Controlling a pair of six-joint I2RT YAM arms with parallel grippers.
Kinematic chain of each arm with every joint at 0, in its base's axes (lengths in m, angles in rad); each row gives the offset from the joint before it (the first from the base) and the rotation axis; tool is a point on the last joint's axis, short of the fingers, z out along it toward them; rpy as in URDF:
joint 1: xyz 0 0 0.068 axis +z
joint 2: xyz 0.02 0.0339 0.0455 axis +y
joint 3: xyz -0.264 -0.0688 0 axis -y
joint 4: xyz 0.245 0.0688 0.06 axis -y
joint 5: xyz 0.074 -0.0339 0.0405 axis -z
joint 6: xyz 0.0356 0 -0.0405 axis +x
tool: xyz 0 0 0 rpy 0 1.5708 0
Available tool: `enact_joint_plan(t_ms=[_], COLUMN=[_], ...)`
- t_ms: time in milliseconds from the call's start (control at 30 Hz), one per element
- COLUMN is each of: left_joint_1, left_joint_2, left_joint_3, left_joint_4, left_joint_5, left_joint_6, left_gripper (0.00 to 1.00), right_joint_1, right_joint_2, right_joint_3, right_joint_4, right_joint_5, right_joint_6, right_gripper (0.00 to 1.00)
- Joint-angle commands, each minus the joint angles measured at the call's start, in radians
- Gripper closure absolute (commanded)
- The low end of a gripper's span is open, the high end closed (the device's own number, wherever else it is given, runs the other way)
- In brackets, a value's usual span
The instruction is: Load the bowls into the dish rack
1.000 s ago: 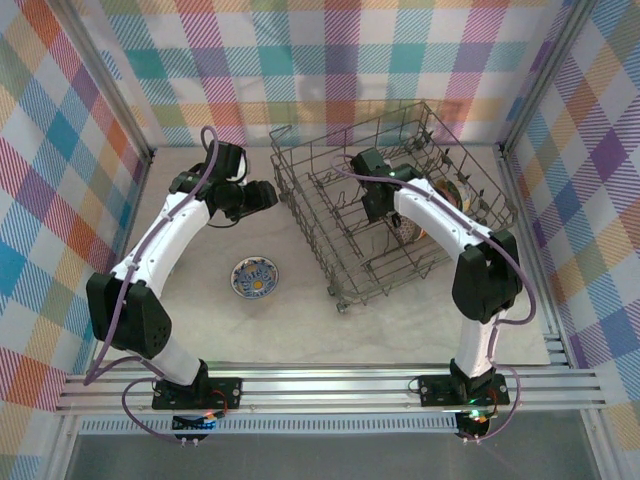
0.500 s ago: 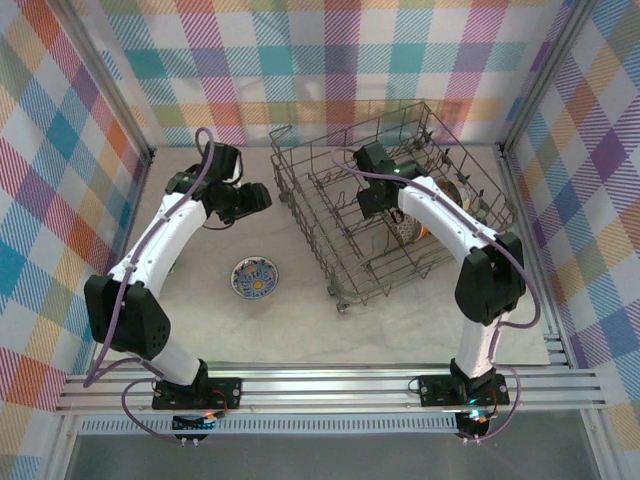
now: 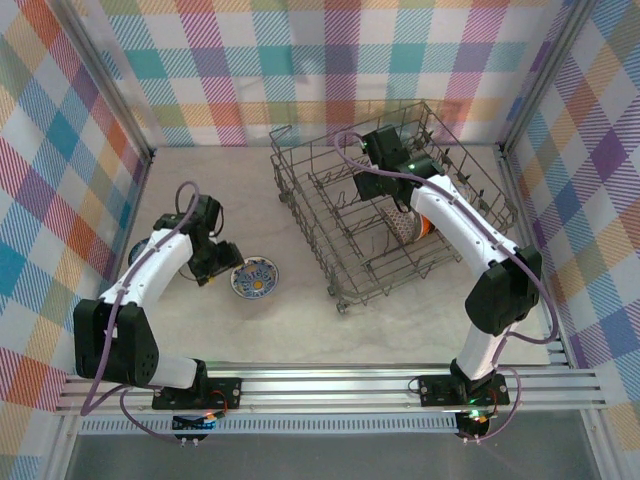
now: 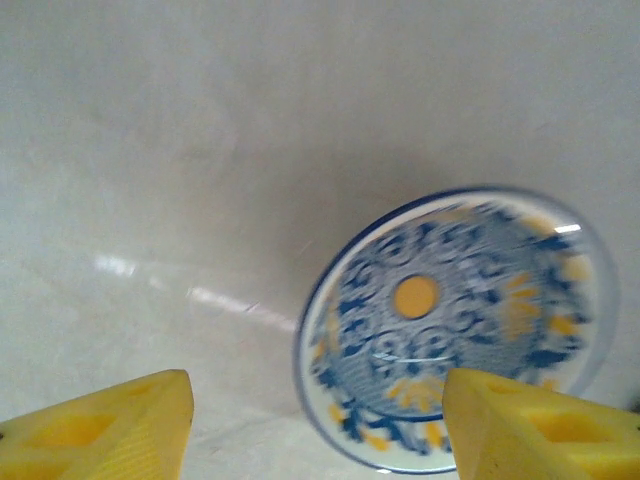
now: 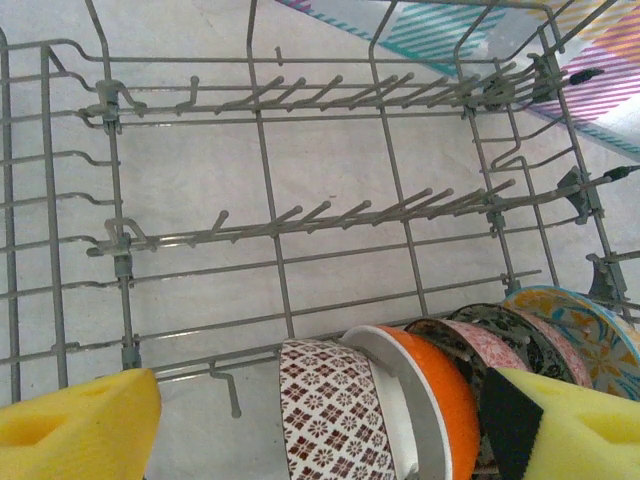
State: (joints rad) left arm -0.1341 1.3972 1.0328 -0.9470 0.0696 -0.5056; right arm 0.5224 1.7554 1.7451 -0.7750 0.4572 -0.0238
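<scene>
The left gripper (image 4: 315,420) had swung from beside the rack (image 3: 290,195) down to the blue bowl (image 4: 450,325) on the tabletop (image 3: 300,320). Its jaws were spread and the bowl was not yet held; it was judged the next pick. The right gripper (image 5: 320,425), spread and empty, had backed off above the racked bowls (image 5: 400,400).

Pale stone-look table (image 3: 300,320), plaid cloth walls (image 3: 60,150) around it, aluminium rail (image 3: 330,385) along the near edge

A blue-and-yellow patterned bowl (image 4: 450,325) sits on the pale counter (image 4: 200,120), just ahead of the left claw (image 4: 318,430) and its wide-spread yellow fingertips (image 4: 110,428).
</scene>
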Motion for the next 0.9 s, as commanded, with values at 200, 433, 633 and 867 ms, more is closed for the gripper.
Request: enact_joint_plan(t_ms=[200,433,633,867], left_joint_1=[0.007,0.005,0.002,0.002], left_joint_2=[0.047,0.107,0.139,0.137], left_joint_3=[-0.127,-0.129,-0.108,-0.072], left_joint_4=[0.163,0.196,0.199,0.18], left_joint_5=[0.099,0.107,0.111,0.097], left_joint_6=[-0.051,-0.028,-0.01,0.019], left_gripper=[0.4,0.57,0.74,0.94], right_joint_1=[-0.007,-0.007,-0.007,-0.007], right_joint_2=[0.006,-0.002,0.002,0.029], right_joint_3=[-0.004,-0.033,-0.035,0.007], right_joint_4=[0.037,0.036,0.034,0.007], right_joint_5=[-0.045,-0.041,-0.035,-0.039], right_joint_6=[-0.006,0.014,0.02,0.026], right_gripper=[0.16,0.16,0.16,0.16])
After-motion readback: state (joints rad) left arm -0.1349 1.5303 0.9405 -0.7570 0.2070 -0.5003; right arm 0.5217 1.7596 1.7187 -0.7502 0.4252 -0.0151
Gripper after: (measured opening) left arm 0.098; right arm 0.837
